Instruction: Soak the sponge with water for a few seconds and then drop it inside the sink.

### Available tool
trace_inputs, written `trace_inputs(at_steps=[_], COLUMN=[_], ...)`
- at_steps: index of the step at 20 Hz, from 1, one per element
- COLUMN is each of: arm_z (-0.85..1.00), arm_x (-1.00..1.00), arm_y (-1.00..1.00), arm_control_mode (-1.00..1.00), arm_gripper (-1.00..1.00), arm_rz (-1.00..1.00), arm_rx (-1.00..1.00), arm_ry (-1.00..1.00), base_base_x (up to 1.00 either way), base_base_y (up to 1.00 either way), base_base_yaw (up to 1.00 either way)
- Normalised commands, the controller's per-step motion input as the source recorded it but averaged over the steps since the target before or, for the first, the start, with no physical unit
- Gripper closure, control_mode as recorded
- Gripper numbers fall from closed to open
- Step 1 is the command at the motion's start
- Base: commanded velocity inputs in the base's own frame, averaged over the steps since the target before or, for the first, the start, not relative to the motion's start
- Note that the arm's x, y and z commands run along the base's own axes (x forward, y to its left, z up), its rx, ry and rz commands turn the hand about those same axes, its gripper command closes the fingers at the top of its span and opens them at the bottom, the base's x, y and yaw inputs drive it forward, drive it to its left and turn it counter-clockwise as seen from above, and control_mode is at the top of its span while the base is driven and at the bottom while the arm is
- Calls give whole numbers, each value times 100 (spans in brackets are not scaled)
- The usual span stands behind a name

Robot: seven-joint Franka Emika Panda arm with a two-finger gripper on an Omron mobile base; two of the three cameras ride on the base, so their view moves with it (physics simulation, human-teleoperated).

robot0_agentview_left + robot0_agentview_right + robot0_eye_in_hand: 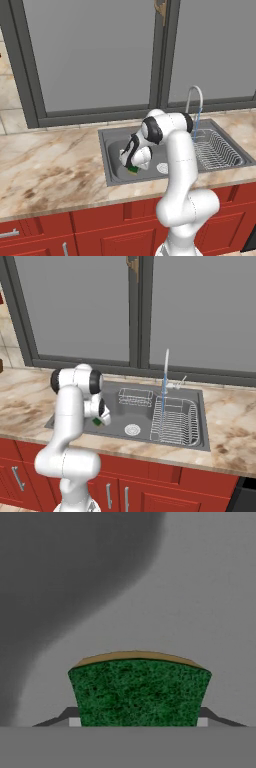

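My gripper (132, 166) is shut on the sponge (133, 170), a dark green pad with a yellow layer, low in the left part of the dark grey sink (114, 150). In the hand view the sponge (139, 689) stands between the fingertips (75, 721) over the grey basin floor. From the right the sponge (96, 421) peeks out under the gripper (100, 419) in the sink (145, 418). A thin pale-blue stream of water (196, 124) falls from the faucet (194, 96), well to the right of the sponge. The same water (163, 390) shows from the right.
A ribbed wire dish rack (218, 149) fills the right section of the sink. A round silver drain (132, 429) and a small wire basket (135, 397) lie in the basin. Marble counter (45, 165) surrounds the sink, with windows behind and red cabinets (100, 230) below.
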Motion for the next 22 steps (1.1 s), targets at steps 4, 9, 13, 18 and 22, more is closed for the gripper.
trace_inputs(at_steps=[4, 9, 13, 18, 22], arm_z=[-41, -12, 0, 0, 0], arm_x=[26, 4, 0, 0, 0], arm_y=[0, 0, -4, 0, 0], arm_control_mode=[-100, -100, -100, -100, -100], arm_gripper=[100, 100, 100, -100, -100], arm_rz=[0, 0, -1, 0, 0], arm_rx=[-2, 0, 0, 0, 0], arm_ry=[-4, -1, 0, 0, 0], base_base_x=[0, 0, 0, 0, 0], base_base_y=[0, 0, 0, 0, 0], base_base_yaw=[0, 0, 0, 0, 0])
